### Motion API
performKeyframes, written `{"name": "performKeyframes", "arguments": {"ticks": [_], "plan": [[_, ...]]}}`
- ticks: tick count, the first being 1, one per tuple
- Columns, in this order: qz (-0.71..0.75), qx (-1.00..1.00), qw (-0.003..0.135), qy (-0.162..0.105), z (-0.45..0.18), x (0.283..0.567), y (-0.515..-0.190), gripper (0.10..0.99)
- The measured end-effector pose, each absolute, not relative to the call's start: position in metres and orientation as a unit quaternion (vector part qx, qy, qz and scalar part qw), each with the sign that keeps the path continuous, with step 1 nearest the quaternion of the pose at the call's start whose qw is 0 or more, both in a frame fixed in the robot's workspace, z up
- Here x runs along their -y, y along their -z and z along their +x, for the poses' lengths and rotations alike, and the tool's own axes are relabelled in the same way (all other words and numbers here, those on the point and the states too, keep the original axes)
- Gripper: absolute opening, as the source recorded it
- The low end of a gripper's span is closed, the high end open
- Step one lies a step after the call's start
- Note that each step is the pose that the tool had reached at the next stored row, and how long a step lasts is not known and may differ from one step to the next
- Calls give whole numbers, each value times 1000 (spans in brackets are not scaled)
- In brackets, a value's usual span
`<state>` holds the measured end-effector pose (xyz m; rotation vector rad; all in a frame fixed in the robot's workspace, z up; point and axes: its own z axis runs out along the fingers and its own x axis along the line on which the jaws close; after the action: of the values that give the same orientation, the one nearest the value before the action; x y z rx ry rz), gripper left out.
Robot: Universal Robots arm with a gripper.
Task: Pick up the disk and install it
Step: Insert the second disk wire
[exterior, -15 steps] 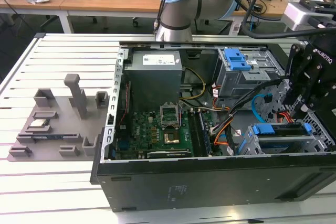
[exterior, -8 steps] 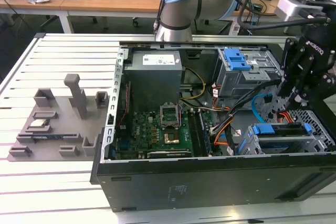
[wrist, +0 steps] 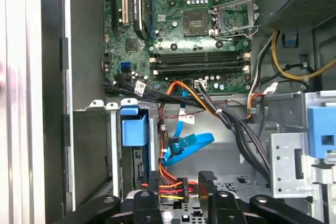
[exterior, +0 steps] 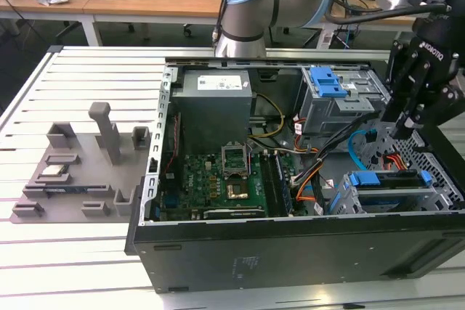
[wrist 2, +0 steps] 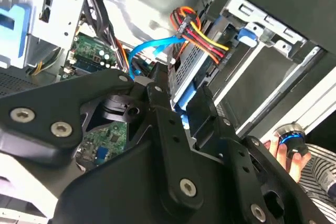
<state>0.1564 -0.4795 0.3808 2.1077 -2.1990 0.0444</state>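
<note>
gripper point(exterior: 407, 117): above the case's right bay in the exterior view, fingers apart, holding nothing | disk point(exterior: 385, 179): seated in its cage point(exterior: 436, 197) | obstacles: blue cable point(wrist: 189, 142), red-yellow wires point(wrist 2: 202, 35) beside it

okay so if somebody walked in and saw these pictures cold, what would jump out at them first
The open computer case laid flat on the slatted table, its green motherboard exposed. Next, the black tool hanging over the drive cage at the exterior view's right, where the disk in its blue bracket sits in its bay. On the exterior view's left, a grey fixture tray holds a small silver chip.
</note>
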Motion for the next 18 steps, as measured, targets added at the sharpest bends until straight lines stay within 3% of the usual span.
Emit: {"name": "performKeyframes", "arguments": {"ticks": [18], "plan": [[715, 698, 47, -16, 128, 487, -368, 420]]}}
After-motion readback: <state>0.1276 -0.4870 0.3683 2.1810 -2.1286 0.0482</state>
